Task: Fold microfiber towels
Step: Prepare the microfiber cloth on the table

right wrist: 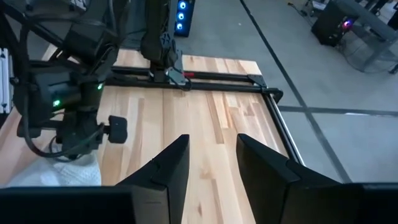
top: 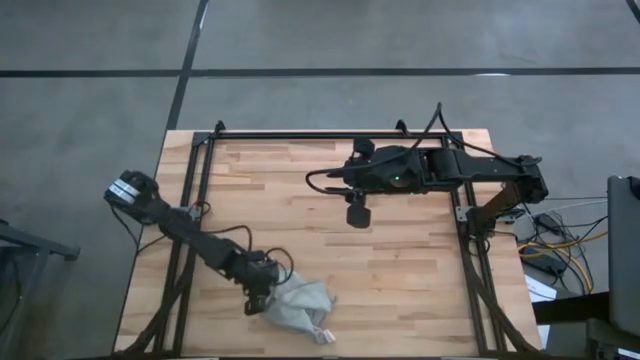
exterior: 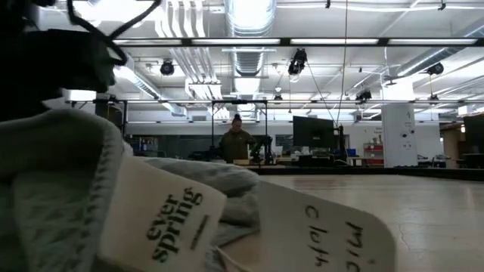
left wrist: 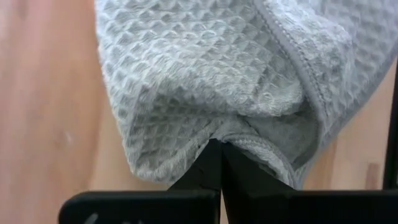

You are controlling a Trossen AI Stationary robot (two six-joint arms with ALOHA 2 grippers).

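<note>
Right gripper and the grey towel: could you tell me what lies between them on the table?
Only bare wooden tabletop lies between the right gripper and the towel, as the high view shows.

1. High view: overhead, straight down on the table (top: 400, 260).
2. Low view: tabletop level, towel (exterior: 68, 189) close before the lens.
3. Left wrist view: pressed against the same towel.
4. Right wrist view: looks across the table.

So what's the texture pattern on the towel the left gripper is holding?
A grey waffle weave of small squares on the towel, clearest in the left wrist view.
</note>
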